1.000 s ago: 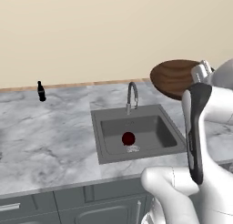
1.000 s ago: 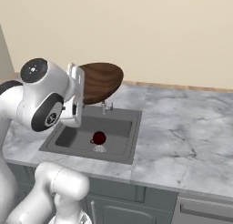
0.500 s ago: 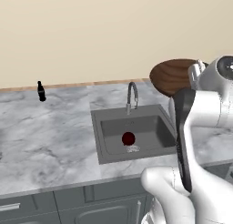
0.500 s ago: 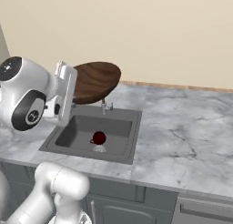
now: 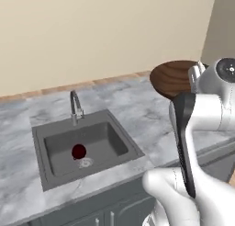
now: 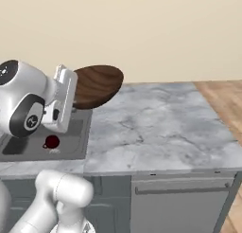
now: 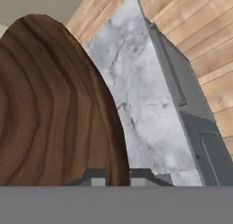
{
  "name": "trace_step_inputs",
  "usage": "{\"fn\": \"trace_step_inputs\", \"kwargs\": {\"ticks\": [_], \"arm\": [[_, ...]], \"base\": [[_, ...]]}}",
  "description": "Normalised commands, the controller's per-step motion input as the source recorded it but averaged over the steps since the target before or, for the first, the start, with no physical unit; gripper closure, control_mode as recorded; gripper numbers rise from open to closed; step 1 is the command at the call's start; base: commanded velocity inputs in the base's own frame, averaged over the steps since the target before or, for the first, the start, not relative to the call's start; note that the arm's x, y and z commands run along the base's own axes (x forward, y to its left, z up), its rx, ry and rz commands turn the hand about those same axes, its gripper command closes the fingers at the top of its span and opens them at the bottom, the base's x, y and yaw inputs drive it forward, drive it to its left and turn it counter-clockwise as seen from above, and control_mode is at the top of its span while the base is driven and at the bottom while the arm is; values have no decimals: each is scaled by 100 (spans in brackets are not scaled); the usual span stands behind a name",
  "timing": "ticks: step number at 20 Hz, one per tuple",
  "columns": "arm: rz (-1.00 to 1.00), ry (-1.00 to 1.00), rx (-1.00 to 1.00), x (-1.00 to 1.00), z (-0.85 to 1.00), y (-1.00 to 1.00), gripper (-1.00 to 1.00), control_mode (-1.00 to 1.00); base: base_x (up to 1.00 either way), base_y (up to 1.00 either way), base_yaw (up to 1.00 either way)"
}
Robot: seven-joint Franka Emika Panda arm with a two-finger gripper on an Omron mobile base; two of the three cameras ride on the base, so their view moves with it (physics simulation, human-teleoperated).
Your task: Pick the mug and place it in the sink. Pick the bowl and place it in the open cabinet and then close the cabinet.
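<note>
the marble counter (image 6: 156, 128) carries the sink (image 5: 59, 142), where a small item with a dark red inside, by my reading the mug (image 5: 79, 151), lies near the drain, so that step looks done. the bowl (image 6: 97, 85) is held above the counter, its rim clamped between the gripper (image 7: 117, 175) fingertips. cabinet placing and closing are left.

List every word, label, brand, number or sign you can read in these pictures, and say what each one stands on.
None: no readable text, label, brand, number or sign stands on anything here.
The bowl, held in the gripper, shows wood grain, no lettering.
The sink, the mug in it and the marble counter carry no lettering.
</note>
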Motion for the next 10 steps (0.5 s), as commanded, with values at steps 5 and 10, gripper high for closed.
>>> {"fn": "trace_step_inputs", "kwargs": {"ticks": [5,10], "arm": [[0,0,0,0,0,0,100,100],[0,0,0,0,0,0,100,100]], "base": [[0,0,-100],[0,0,-100]]}}
